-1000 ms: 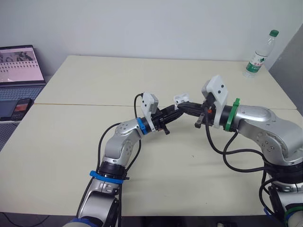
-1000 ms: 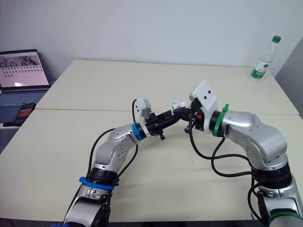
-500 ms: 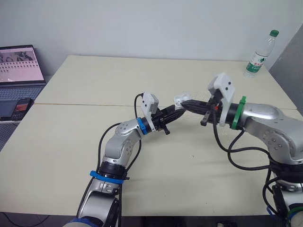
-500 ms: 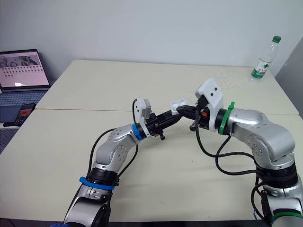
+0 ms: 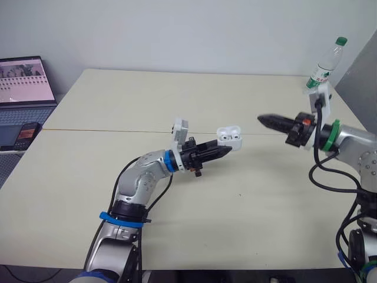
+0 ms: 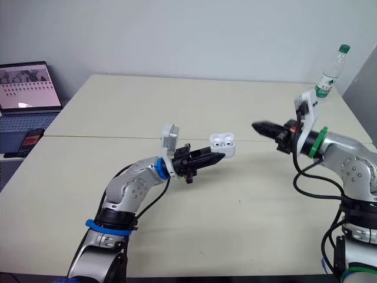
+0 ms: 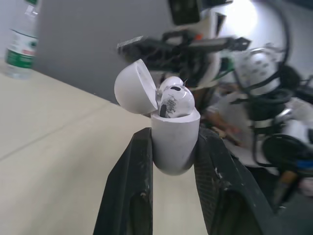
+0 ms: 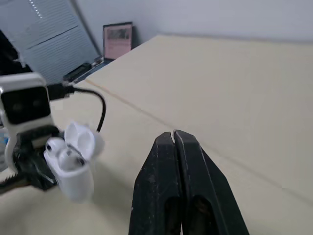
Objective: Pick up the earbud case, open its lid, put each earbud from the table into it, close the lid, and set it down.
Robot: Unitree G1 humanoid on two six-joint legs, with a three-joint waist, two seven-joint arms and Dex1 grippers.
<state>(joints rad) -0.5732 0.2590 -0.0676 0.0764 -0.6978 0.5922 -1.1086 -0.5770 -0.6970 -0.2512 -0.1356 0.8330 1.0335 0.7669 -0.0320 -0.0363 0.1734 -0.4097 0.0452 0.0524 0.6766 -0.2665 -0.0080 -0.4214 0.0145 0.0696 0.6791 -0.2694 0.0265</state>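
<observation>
Left eye view: I am watching the left gripper [image 5: 227, 150] holding the open earbud case [image 5: 230, 137] above the table [image 5: 118, 100].
In the head views the case is hanging over the middle of the table, clamped between the left gripper's two black fingers, while the right gripper [image 5: 263, 119] is hovering well apart on the right, pressed shut on nothing; a water bottle [image 5: 323, 66] is standing at the far right corner and a laptop [image 5: 23, 79] is sitting beyond the left edge. Left wrist view: I am seeing the case's lower half pinched upright between the fingers [image 7: 131, 186], the lid [image 7: 133, 88] tipped back, two earbuds [image 7: 174, 97] sitting inside. Right wrist view: the right fingers are meeting tip to tip, the open case floating apart from them.
</observation>
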